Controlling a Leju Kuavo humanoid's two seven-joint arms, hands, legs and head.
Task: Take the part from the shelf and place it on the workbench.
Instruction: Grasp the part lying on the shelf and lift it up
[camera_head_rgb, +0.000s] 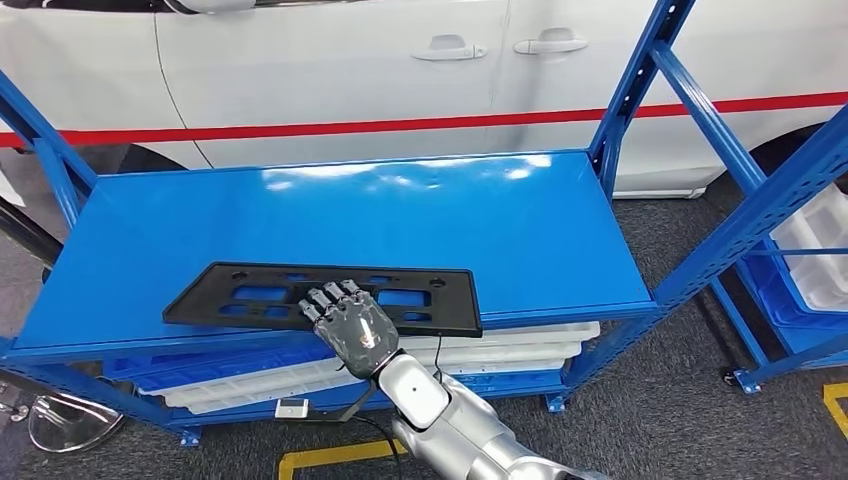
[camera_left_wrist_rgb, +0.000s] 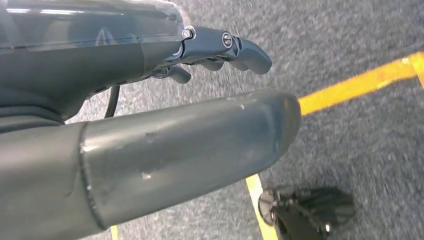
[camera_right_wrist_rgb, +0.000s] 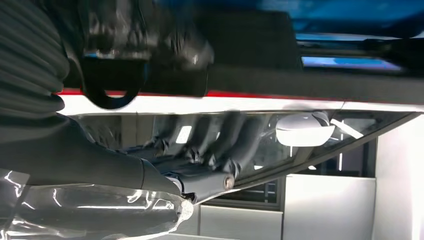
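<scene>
The shelf (camera_head_rgb: 560, 230) fills the frame's middle; the part (camera_head_rgb: 250, 295) is at its front edge, lower left of centre. The right hand (camera_head_rgb: 350, 322) is on the part; whether it grips, I cannot tell. Placing remains.

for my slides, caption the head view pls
Right hand on a black part at the blue shelf front edge.

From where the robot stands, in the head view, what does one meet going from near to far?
Right hand → black part → bare blue shelf top → white car with a red stripe.
</scene>
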